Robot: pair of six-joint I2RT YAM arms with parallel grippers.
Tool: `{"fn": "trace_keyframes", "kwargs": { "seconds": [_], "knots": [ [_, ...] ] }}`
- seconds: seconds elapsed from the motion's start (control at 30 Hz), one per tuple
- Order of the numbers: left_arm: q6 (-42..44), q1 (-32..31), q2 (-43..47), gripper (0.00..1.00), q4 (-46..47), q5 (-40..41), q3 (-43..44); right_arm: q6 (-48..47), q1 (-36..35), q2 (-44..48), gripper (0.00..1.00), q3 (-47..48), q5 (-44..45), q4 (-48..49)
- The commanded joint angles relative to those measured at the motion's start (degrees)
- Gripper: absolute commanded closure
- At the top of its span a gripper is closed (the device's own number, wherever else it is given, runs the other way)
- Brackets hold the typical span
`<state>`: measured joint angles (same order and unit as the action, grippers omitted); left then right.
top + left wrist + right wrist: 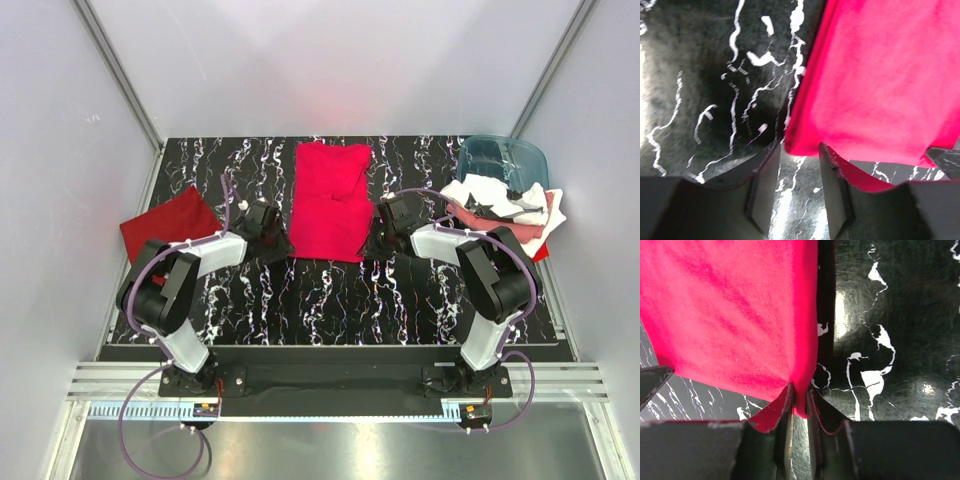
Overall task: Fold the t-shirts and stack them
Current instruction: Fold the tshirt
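The right claw [800, 390] is nearly closed, its jaws pinching the near right corner of the crimson t-shirt [730, 315]. The left claw [799, 147] has its jaws well apart with bare tabletop [715, 100] between them. The shirt's near left corner lies right at its tips, one finger against the hem, and nothing is gripped yet.

The step in hand looks like taking both near corners, probably to carry the near hem toward the far one. To do it well, the left claw should get both layers of the corner between its jaws before closing. Both claws should then rise together and evenly, so the cloth stays taut and square.

The wrist views show the bite and the gap at each corner, which the top view hides under the claw bodies. Only the top view shows the crimson t-shirt lying flat at the middle of the tabletop. It also shows a darker red t-shirt [170, 222] at the left edge. At the far right a pile of t-shirts [505, 205] sits against a blue-teal tub [500, 155].
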<state>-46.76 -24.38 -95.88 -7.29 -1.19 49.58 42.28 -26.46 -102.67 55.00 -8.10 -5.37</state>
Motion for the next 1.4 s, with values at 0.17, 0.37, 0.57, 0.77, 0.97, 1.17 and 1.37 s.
{"fn": "trace_keyframes", "kwargs": {
  "seconds": [0.17, 0.37, 0.57, 0.77, 0.97, 1.17, 1.37],
  "knots": [
    [-1.1, 0.7, -4.0, 0.92, 1.6, -2.3, 1.1, 0.5, -0.2, -0.4, 0.87, 0.0, -1.1, 0.9],
    [-0.9, 0.7, 0.0, 1.00, 2.5, -1.0, -0.9, 0.3, -0.2, 1.9, 0.99, -0.5, 0.1, 0.4],
    [-0.6, 0.0, 6.7, 1.00, 3.3, 0.9, -3.6, 0.0, -0.1, 7.4, 1.00, -2.3, 2.5, 0.8],
    [-1.0, -0.6, 13.3, 1.00, 7.1, -1.9, -7.0, -0.7, -0.1, 15.9, 1.00, -6.1, 3.0, 4.2],
    [-1.0, -2.1, 21.8, 1.00, 7.1, 0.4, -9.4, -1.5, -0.2, 24.3, 1.00, -9.7, 5.5, 6.6],
    [-0.5, -5.8, 32.5, 1.00, 4.8, 4.8, -10.5, -2.2, -0.2, 30.8, 0.99, -10.8, 6.5, 6.0],
    [-1.7, -8.6, 39.5, 1.00, 3.8, 4.1, -11.5, -2.6, -0.2, 35.1, 1.00, -11.6, 6.2, 5.7]
  ]
}}
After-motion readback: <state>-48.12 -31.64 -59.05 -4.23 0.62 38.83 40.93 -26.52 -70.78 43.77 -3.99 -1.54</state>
